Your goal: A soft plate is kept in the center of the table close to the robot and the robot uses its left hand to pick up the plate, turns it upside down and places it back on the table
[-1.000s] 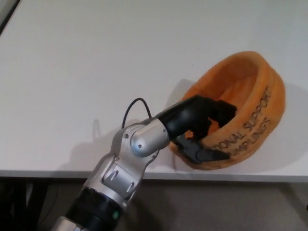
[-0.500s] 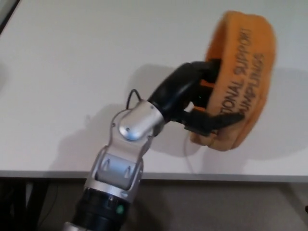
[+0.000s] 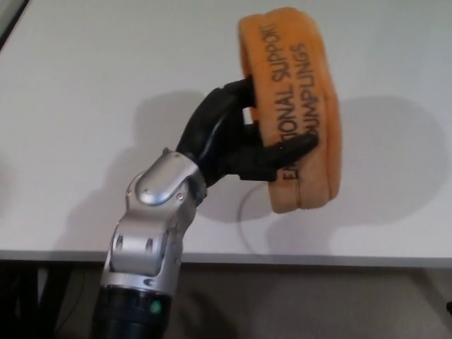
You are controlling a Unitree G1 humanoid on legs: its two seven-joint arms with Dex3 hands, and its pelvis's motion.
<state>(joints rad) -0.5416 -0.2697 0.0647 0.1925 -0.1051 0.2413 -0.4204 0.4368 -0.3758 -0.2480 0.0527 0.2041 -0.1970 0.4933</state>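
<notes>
The left hand (image 3: 244,145) has its fingers (image 3: 289,147) clamped on the near rim of the soft orange plate (image 3: 293,106), which stands on edge just right of them, clear above the table (image 3: 85,85), its lettered side wall facing up, half turned.

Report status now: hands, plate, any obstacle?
Left hand shut on orange plate. Plate lifted, on edge, side wall facing camera. Right hand not in view. Table unobstructed.
</notes>
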